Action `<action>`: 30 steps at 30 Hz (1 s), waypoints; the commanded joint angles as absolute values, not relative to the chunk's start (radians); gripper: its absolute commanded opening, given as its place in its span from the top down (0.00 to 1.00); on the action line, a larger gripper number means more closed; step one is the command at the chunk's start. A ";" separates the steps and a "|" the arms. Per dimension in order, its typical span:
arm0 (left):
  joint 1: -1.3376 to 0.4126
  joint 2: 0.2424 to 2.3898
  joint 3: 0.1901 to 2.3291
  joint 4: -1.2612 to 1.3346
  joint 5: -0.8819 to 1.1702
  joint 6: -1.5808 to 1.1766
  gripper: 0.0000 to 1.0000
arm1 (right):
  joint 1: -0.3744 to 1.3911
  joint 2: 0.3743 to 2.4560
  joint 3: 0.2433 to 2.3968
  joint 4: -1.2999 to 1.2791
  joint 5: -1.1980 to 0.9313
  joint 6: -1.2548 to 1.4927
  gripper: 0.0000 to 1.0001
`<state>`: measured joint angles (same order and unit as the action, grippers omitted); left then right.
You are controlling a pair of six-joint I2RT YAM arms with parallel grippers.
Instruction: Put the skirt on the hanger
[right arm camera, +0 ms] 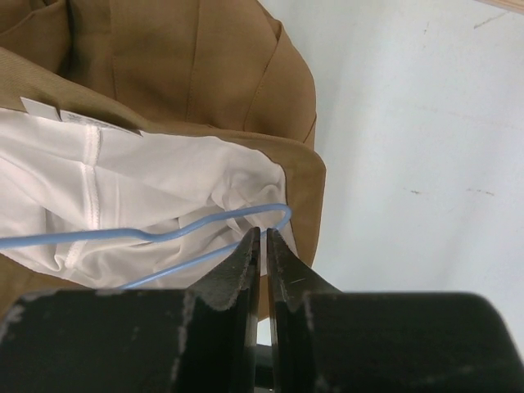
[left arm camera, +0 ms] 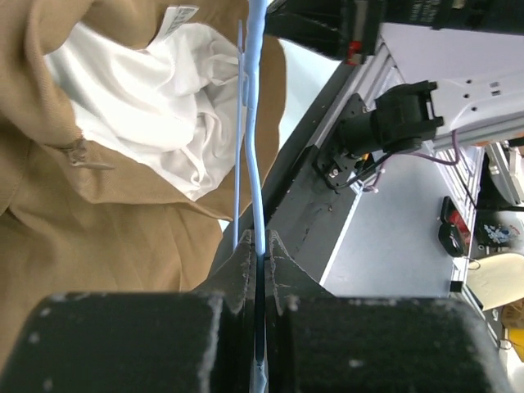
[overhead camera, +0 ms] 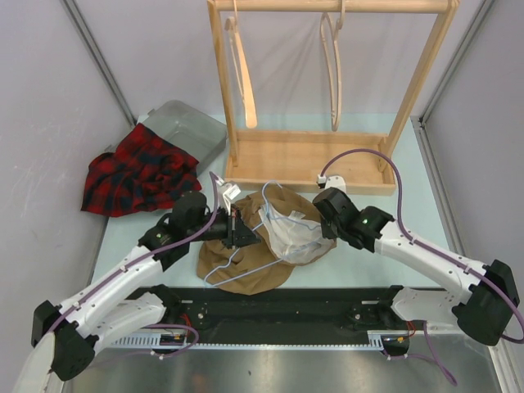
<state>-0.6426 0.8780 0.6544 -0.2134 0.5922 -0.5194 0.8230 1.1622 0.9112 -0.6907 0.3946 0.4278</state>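
Pale mint tbl [overhead camera: 413, 209] boxed in by grey wall panels [overhead camera: 49, 82] on L, R and back; black base rail [overhead camera: 286, 315] w/ both arm mounts along near edge, brushed metal strip [overhead camera: 286, 368] in front of it. Back centre of tbl: wooden rack [overhead camera: 303, 155] w/ flat base + top bar, two wooden hangers [overhead camera: 243, 82] hanging off the bar. Back L: grey metal tray [overhead camera: 192, 127], red/navy plaid cloth [overhead camera: 139, 172] crumpled beside it, partly over its near edge and over tbl's L edge. Tan skirt [overhead camera: 246, 270] lies bunched mid-tbl between the arms, just in front of the rack base, waist opened up so white lining [right arm camera: 164, 188] shows. Light-blue wire hanger [left arm camera: 255, 164] held up above skirt/lining, not on the rack. L gripper [left arm camera: 260, 246] raised at skirt's L side, fingers clamped tight on the blue wire, wire running straight out between them. R gripper [right arm camera: 262, 241] at skirt's R edge, fingers pressed together w/ only a thin slit, pinching the wire at the hanger's curved end; hanger wire there passes between the tips
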 commanded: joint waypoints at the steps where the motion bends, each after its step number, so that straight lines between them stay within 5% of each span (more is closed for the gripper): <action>1: -0.652 0.876 0.687 -0.274 0.503 -0.486 1.00 | 0.828 1.127 0.914 -0.692 0.393 0.437 0.87; 7: -0.652 0.812 0.733 -0.432 0.380 -0.434 1.00 | 0.827 1.161 0.893 -0.667 0.374 0.426 0.65; 10: -0.652 0.779 0.747 -0.446 0.376 -0.443 1.00 | 0.828 1.204 0.897 -0.650 0.367 0.419 0.62; 21: -0.652 0.732 0.811 -0.486 0.387 -0.445 1.00 | 0.830 1.313 0.908 -0.623 0.359 0.388 0.65; 30: -0.653 0.706 0.838 -0.509 0.437 -0.436 1.00 | 0.854 1.166 0.822 -0.718 0.362 0.495 0.71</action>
